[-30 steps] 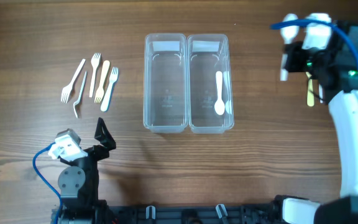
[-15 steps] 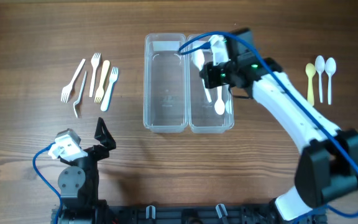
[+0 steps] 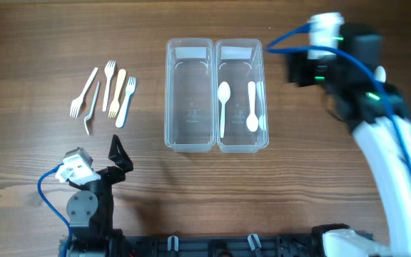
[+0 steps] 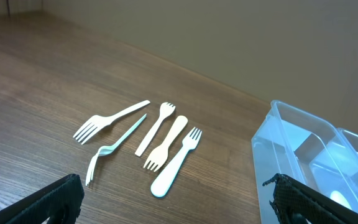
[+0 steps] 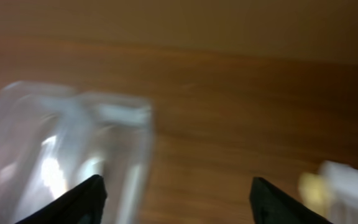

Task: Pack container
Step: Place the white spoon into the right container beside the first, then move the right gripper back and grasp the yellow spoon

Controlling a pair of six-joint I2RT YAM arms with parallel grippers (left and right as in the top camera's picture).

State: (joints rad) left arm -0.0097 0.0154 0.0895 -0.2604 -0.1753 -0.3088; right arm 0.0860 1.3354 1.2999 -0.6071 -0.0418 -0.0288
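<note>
Two clear containers stand side by side mid-table, the left one (image 3: pixel 189 50) bare and the right one (image 3: pixel 240 48) holding two white spoons (image 3: pixel 223 107) (image 3: pixel 252 107). Several plastic forks (image 3: pixel 109 93) lie at the far left, also clear in the left wrist view (image 4: pixel 166 146). My right gripper (image 3: pixel 302 68) is in the air just right of the containers, motion-blurred, open and holding nothing (image 5: pixel 176 205). My left gripper (image 3: pixel 120 153) rests near the front left, open wide and holding nothing (image 4: pixel 176 211), with the forks ahead of it.
Loose spoons on the right side of the table are mostly hidden by the right arm; one white bowl (image 3: pixel 380 75) peeks out, and blurred yellow and white shapes (image 5: pixel 340 180) show in the right wrist view. The left container's far corner (image 4: pixel 278 134) is at the right of the left wrist view.
The right arm carried a white spoon from the right side over the right container, let it go there, opened, and swung back to the right. The left arm stayed still.
</note>
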